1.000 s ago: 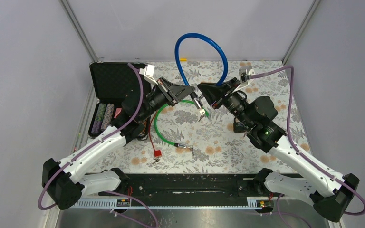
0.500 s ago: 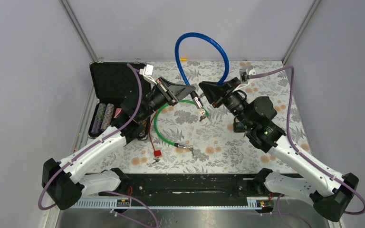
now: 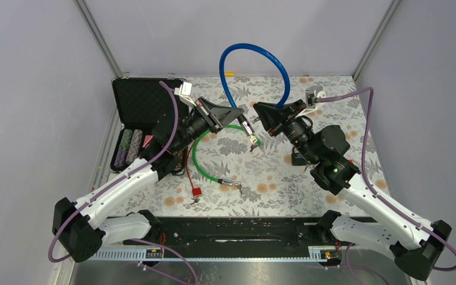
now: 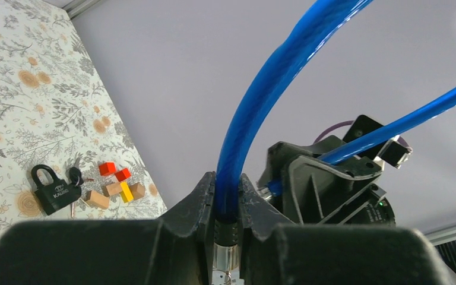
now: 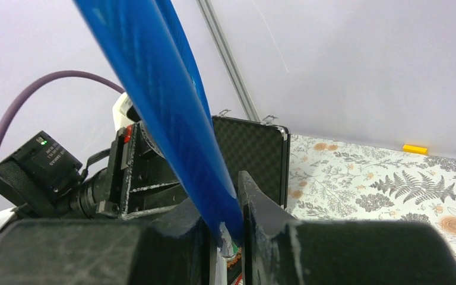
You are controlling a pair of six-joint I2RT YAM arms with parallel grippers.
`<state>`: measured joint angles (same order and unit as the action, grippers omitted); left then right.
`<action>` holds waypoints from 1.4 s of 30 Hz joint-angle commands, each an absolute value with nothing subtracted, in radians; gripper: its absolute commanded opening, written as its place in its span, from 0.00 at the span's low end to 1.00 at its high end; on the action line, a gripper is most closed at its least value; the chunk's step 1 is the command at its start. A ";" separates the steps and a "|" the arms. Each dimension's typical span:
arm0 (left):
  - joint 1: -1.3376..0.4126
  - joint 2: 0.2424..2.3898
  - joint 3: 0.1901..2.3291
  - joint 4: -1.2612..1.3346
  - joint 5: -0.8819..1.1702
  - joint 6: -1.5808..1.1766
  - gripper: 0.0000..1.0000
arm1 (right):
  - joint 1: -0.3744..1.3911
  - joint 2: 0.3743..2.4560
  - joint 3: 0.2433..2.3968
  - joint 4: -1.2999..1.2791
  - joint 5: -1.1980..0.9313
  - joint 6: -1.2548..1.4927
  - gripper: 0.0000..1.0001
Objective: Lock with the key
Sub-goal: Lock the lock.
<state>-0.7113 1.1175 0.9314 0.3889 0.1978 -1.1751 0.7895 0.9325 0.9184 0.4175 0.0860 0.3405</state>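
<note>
The blue cable lock point(image 4: 254, 107) is held above the tabletop point(image 3: 273, 178) at the upper centre of the overhead view, with its loop arched up against the back wall. One end, fitted with a metal barrel, is clamped between the narrowly set fingers of the left end effector point(image 4: 227, 199). The other end is gripped by the right end effector point(image 5: 228, 205), whose fingers are closed on the cable. The two held ends are seen near each other but apart. A key point(image 3: 253, 143) is seen hanging just below the left-held end. Beneath it, a green cable lock point(image 3: 195, 153) is laid in a curve on the tabletop. At the upper left an open black case point(image 3: 139, 98) is set at the tabletop's edge, and rows of round chips point(image 3: 129, 147) are held in its lower half. At the lower left of the left wrist view, a black padlock point(image 4: 56, 190) and small coloured blocks point(image 4: 116, 184) are shown just beside each other.
</note>
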 commanded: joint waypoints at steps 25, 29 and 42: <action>-0.687 1.151 0.904 0.523 0.224 -1.303 0.00 | 0.815 0.949 0.903 0.500 0.022 0.317 0.00; -0.663 1.144 0.886 0.548 0.239 -1.341 0.00 | 0.814 0.933 0.884 0.500 0.072 0.307 0.00; -0.661 1.169 0.888 0.581 0.300 -1.361 0.00 | 0.814 0.999 0.955 0.517 0.021 0.306 0.00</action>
<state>-0.6594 1.1687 0.8745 0.4511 0.2543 -1.3106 0.7990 0.9810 0.9058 0.4419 0.0605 0.3210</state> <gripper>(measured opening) 0.131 0.212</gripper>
